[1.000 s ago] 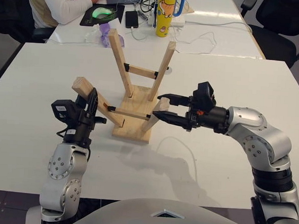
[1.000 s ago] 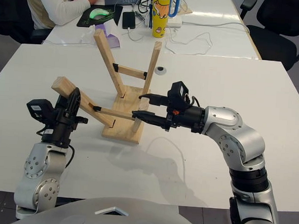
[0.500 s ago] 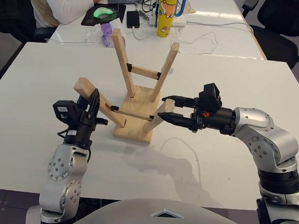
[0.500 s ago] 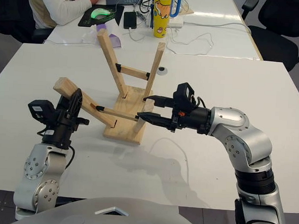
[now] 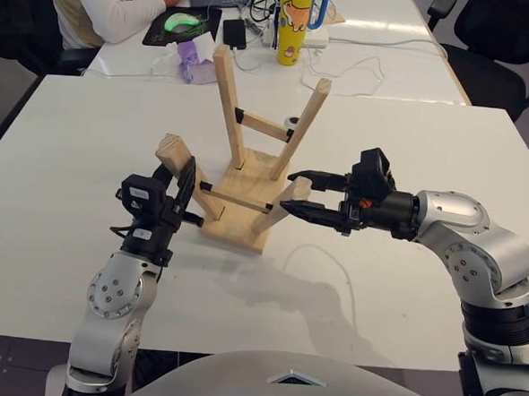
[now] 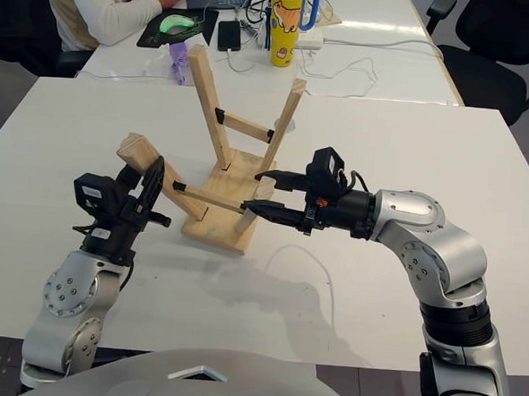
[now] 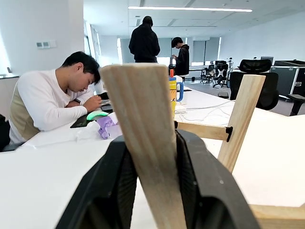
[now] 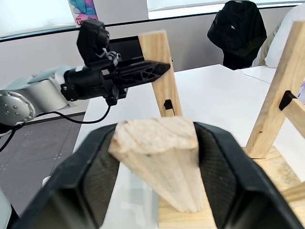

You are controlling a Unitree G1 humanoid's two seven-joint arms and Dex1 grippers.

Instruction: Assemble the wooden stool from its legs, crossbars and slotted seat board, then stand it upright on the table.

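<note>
The stool [image 5: 241,225], judged light and rigid, is clamped at its near left leg [image 5: 171,150] by the left tool [image 5: 189,179] and at its near right leg [image 5: 270,218] by the right tool [image 5: 292,192].

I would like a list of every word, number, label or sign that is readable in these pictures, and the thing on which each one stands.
No text can be read with certainty.
Yellow bottle: a cartoon picture and small print, too small to read.
Colourful sheet in the room behind, right wrist view: letters cut off and blurred.
Wooden stool: no print on it.
</note>
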